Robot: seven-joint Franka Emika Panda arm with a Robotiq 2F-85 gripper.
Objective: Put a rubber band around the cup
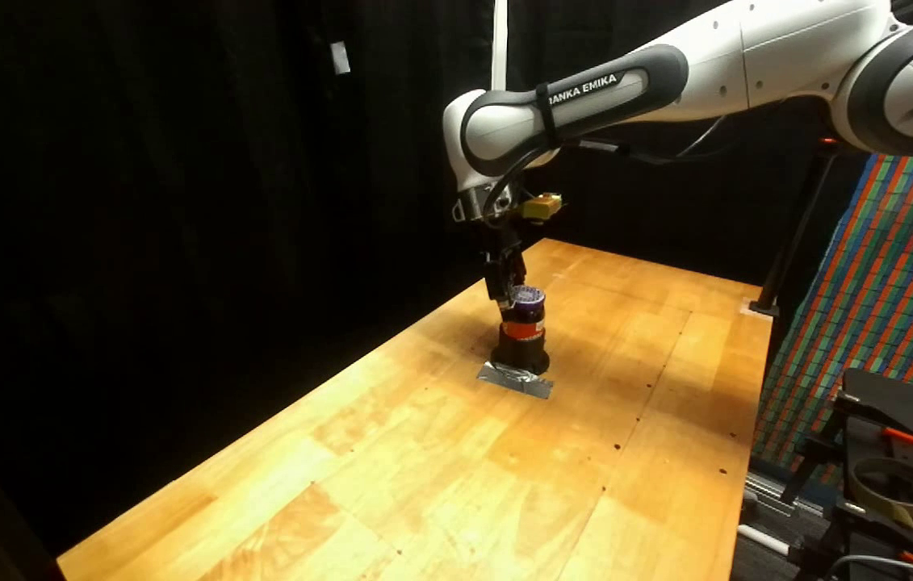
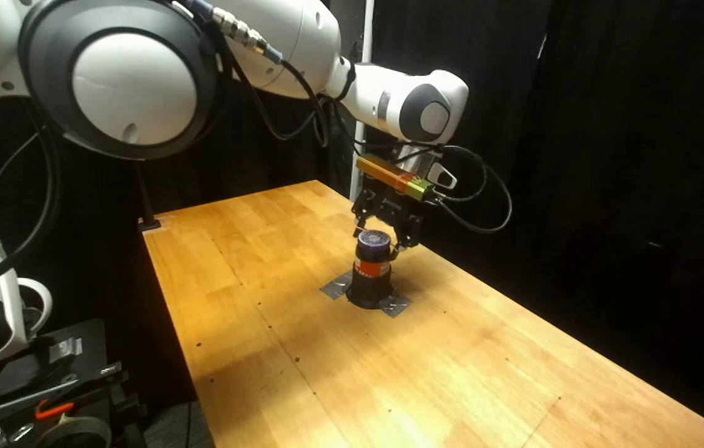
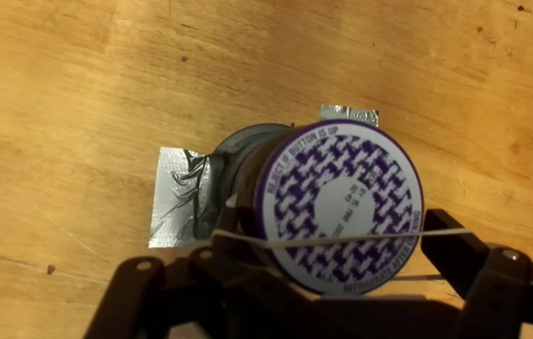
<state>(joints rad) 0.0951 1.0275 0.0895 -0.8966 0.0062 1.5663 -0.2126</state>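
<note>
Standing upright, the cup (image 3: 340, 205) is seen just toward wrist-view twelve o'clock from the gripper (image 3: 334, 227), the rubber band (image 3: 341, 240) stretched across its parted jaws

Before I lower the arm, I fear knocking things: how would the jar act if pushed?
The jar probably won't slide much: silver tape seems to fix its black base to the table. Pushed near the lid, it might tilt, being taller than wide.
</note>
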